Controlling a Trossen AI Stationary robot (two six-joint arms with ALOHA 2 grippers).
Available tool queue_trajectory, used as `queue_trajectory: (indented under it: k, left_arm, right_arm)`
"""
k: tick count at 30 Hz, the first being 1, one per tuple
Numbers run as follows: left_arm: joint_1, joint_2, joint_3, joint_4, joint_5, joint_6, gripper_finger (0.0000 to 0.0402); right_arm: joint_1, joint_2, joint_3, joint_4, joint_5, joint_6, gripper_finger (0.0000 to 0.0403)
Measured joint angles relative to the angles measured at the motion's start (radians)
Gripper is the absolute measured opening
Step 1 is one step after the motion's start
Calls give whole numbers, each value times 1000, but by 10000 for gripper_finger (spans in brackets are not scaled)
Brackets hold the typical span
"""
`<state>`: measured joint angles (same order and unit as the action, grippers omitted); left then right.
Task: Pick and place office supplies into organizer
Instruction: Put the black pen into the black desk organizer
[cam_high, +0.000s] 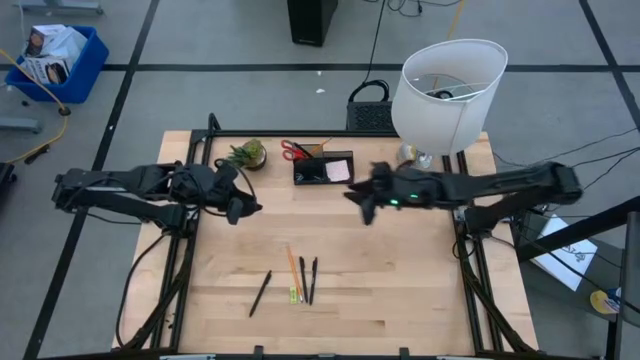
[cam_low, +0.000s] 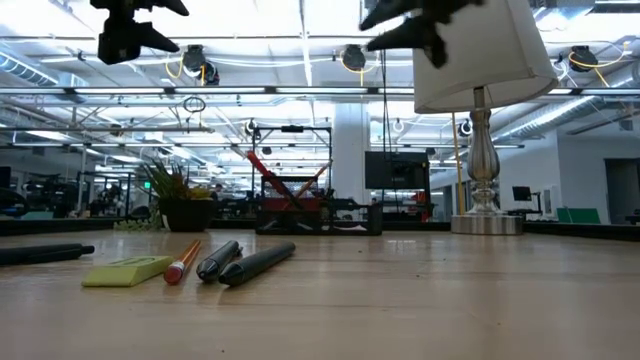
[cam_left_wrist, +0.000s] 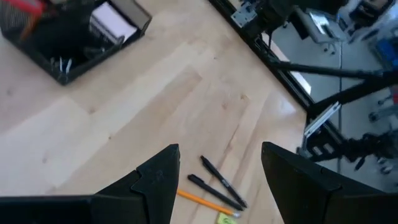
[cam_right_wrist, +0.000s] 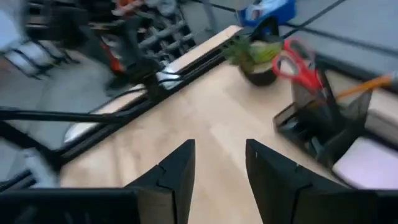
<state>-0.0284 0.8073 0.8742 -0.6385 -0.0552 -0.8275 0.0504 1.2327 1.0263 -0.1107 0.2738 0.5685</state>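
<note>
**Between picks: both arms up, pens and pencil left on table**

The lamp (cam_high: 447, 88) stands at the far right corner. The organizer (cam_high: 323, 168) sits at the far edge, w/ red-handled scissors (cam_high: 294, 151), an orange pencil (cam_right_wrist: 371, 83) and a pink sticky-note pad (cam_high: 337, 171) in it. Left gripper (cam_high: 243, 207) hangs above the table, fingers wide, empty. Right gripper (cam_high: 364, 203) hovers just beside the organizer, fingers narrowly apart, seemingly empty. Near the front edge lie three black pens (cam_high: 313, 280), another pencil (cam_high: 292, 264) and a small yellow-green piece (cam_high: 295, 294). Next, I'd judge: descend, centre on one pen, avoid its neighbours.
</note>
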Motion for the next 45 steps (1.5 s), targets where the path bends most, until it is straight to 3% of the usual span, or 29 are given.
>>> queue_trajectory:
  k: [3,8,16,25,27,30,39,45]
  left_arm:
    - [-10,27,0,1,7,-76,232]
    - [-71,115,0,80,19,-124,232]
    - [-136,256,0,94,-23,-247,232]
    - [-264,281,0,89,-32,-518,232]
    - [-297,281,0,88,-34,-557,232]
    - [-352,293,0,72,-36,-607,232]
    - [-510,423,0,-56,-19,-888,232]
    - [-537,527,0,-35,-35,-1043,232]
  right_arm:
    - [7,-156,-186,143,-51,39,130]
    - [9,-364,-486,569,-146,-3,128]
    - [44,-540,-740,689,-173,32,117]
    - [43,-600,-961,997,-172,123,116]
    - [43,-598,-1003,1052,-171,171,116]
    - [43,-602,-1003,989,-171,253,116]
    - [43,-590,-1005,932,-171,257,116]
    - [43,-591,-1006,934,-171,257,116]
